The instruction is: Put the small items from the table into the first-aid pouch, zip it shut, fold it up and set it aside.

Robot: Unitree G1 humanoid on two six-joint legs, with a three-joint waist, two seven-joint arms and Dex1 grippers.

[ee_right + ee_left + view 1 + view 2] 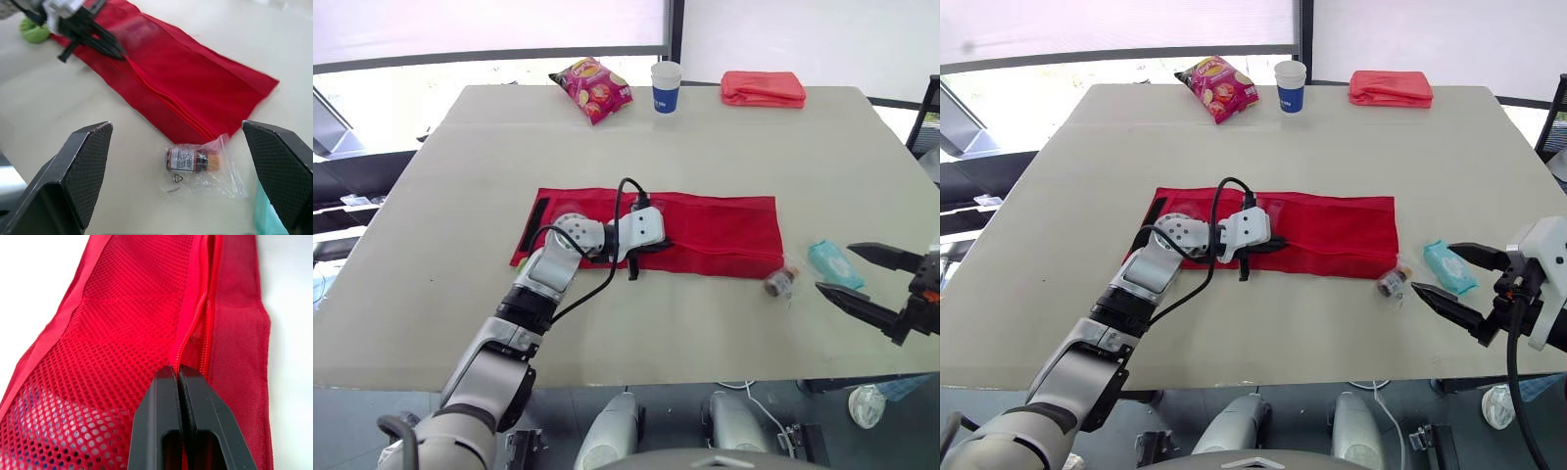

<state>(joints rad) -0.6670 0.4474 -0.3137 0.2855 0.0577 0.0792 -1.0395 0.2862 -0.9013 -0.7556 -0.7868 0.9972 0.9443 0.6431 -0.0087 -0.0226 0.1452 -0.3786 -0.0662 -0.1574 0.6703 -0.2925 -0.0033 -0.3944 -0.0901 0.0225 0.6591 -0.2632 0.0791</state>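
Left gripper (176, 371): fingers pressed together on the zip line of the one flat red mesh first-aid pouch (724, 230). Whatever is pinched is hidden between them. Contents behind the mesh beside those fingers are indistinct. Right gripper (1433, 266): fingers wide apart, holding nothing. Two loose items: one small dark labelled bottle in a clear plastic bag (190, 159) just ahead of its fingertips, and one teal soft packet (832, 259) close by one finger, partly cut off in the right wrist view.

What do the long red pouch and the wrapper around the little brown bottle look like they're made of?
Long red pouch: matte woven fabric, likely nylon, with a mesh panel whose open holes show. Clear wrapper around the small brown bottle: thin glossy plastic film, crinkled, the label visible through it.
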